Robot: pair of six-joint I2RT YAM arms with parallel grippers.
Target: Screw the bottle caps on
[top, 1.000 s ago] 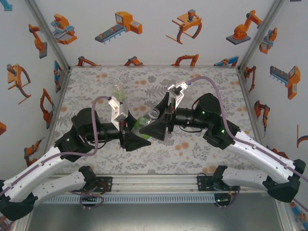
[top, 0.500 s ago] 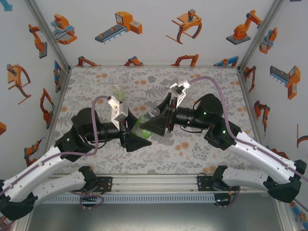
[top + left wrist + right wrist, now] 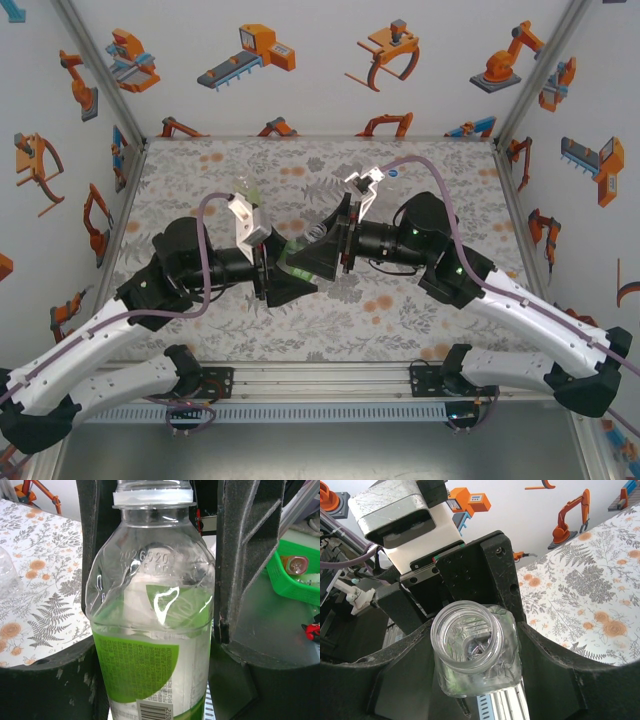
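A clear bottle [image 3: 297,260] with a green label hangs tilted over the middle of the table, between both grippers. In the left wrist view my left gripper [image 3: 156,540] is shut on the bottle's [image 3: 150,630] body, and the plastic is dented. My right gripper [image 3: 476,647] is shut on the bottle's [image 3: 470,652] shoulder, just under its open, capless mouth. In the top view the left gripper [image 3: 278,275] and right gripper [image 3: 322,255] meet nose to nose. A tiny blue round thing, seemingly one of the bottle caps [image 3: 393,172], lies behind the right wrist.
Another clear bottle [image 3: 246,190] lies at the back left of the flowered table [image 3: 450,200]; its edge [image 3: 7,577] shows in the left wrist view. A green basket [image 3: 295,580] sits beyond the table's near edge. Printed walls enclose three sides.
The right gripper has closed in on the bottle's neck end. Both grippers and the bottle have drifted slightly toward the back. The left grip loosened briefly, then tightened.
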